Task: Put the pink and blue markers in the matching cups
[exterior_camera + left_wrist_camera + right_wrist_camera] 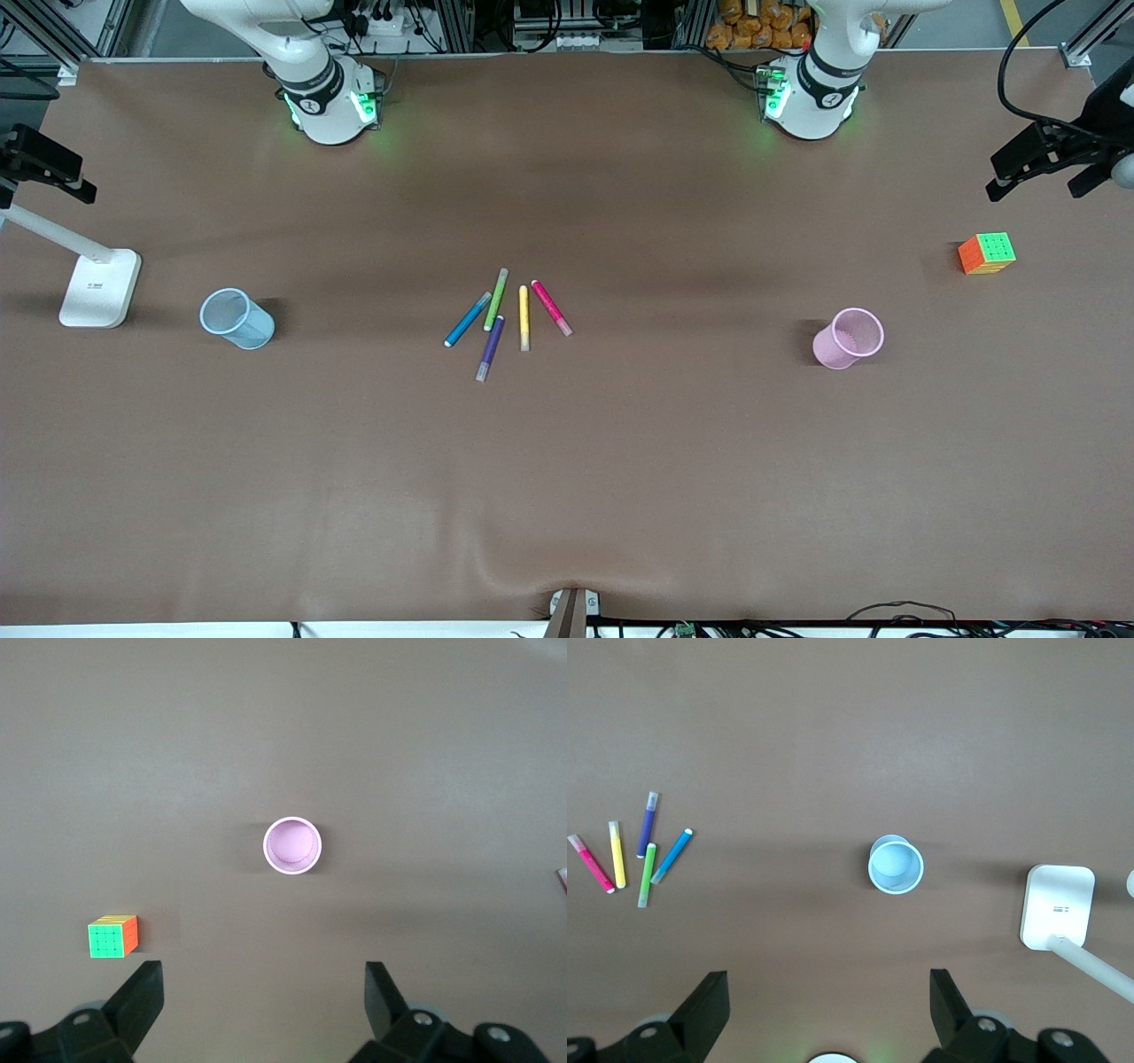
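The pink marker [551,307] and the blue marker [467,320] lie flat in a fan of pens at the table's middle. The pink cup [849,338] stands toward the left arm's end, and the blue cup [236,318] toward the right arm's end. My left gripper [263,983] is open and empty, high over the table, looking down on the pink cup [292,845]. My right gripper [828,988] is open and empty, high over the table, looking down on the blue cup [896,864], the blue marker [671,856] and the pink marker [591,864]. Both grippers show in the front view.
A lime-green pen [495,299], a yellow pen [524,317] and a dark purple pen [490,347] lie among the markers. A colour cube [986,253] sits past the pink cup. A white lamp base [99,288] stands past the blue cup.
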Motion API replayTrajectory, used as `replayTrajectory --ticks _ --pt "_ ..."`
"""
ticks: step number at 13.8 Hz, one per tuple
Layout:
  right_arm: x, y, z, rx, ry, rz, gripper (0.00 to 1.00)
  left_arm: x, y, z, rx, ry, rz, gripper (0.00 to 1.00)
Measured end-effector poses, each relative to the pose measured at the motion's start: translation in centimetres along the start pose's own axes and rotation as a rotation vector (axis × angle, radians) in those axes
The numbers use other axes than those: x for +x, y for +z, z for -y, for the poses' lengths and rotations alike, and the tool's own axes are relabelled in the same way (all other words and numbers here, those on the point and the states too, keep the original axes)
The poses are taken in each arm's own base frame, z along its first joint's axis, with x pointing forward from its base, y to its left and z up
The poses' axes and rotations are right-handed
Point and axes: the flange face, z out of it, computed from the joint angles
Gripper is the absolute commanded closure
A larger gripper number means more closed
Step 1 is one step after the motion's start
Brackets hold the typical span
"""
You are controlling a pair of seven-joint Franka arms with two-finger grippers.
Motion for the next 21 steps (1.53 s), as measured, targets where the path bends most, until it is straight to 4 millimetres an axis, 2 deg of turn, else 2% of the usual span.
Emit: replayTrajectory --ticks 7,18,21 --pt "0.3 -0.2 0.0 -0.001 0.003 -0.025 0.0 0.0 -0.7 -0.2 0.0 0.007 -0.009 0.0" --pt "0.3 -0.1 -0.3 -0.001 0.01 -0.023 0.0 -0.4 -0.3 -0.5 0.003 0.015 0.032 0.0" --pt "0.3 -0.1 -0.4 0.0 0.011 -0.023 0.0 -0.4 -0.2 -1.3 0.004 0.029 0.037 0.0"
